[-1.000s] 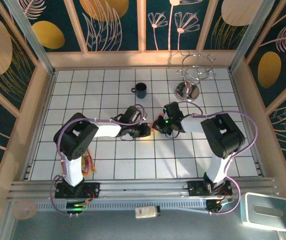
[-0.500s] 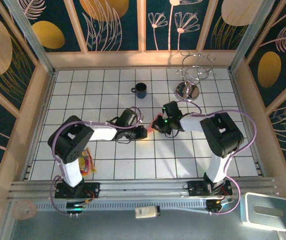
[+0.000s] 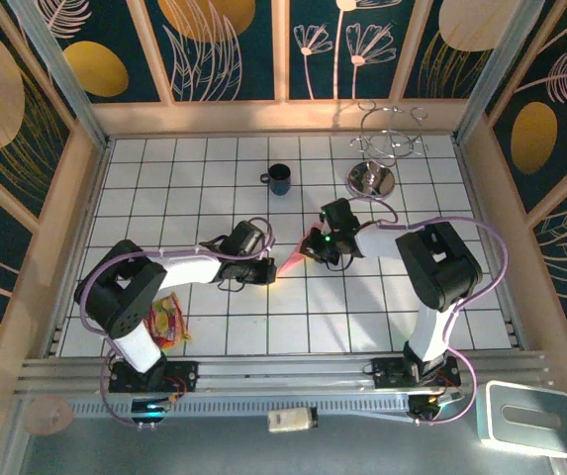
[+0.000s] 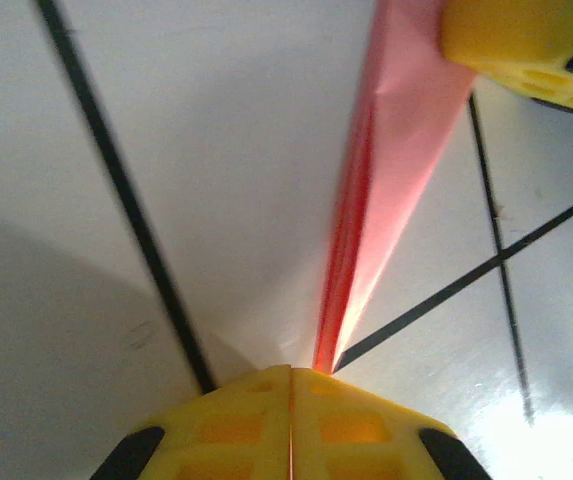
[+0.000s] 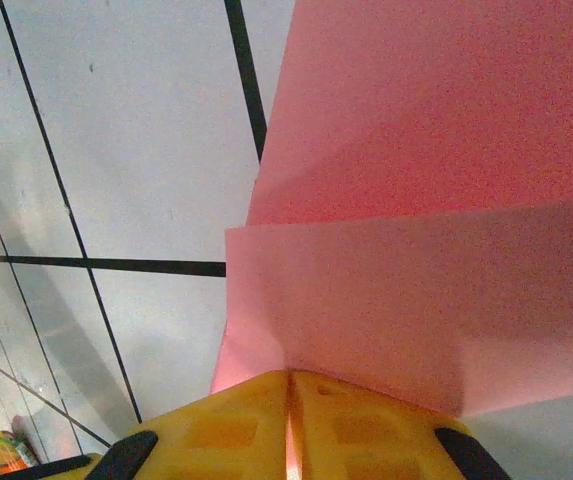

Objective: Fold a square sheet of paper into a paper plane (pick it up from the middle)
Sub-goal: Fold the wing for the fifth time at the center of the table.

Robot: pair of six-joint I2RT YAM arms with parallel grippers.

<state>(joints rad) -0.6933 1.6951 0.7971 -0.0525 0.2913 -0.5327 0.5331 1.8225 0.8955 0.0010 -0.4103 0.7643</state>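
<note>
The paper plane [image 3: 297, 253] is a narrow pink-red folded strip held just above the white tiles, reaching from my right gripper towards my left. My left gripper [image 3: 270, 268] is shut, and the strip's pointed end [image 4: 406, 130] lies edge-on just beyond its yellow fingertips [image 4: 266, 420]. The right gripper [image 3: 316, 244] is nearly shut on the wider end, where flat folded layers [image 5: 416, 200] fan out from its jaws [image 5: 289, 376]. One yellow finger of the right gripper [image 4: 511, 40] shows at the top right of the left wrist view.
A black mug [image 3: 279, 178] stands behind the grippers. A metal stand [image 3: 372, 180] with wire loops is at the back right. A colourful packet [image 3: 167, 322] lies by the left arm's base. Wooden walls [image 3: 80, 198] ring the table.
My left gripper has drawn back to the left, away from the right gripper, and the pink strip now shows in the gap between them. The right gripper has barely moved.
</note>
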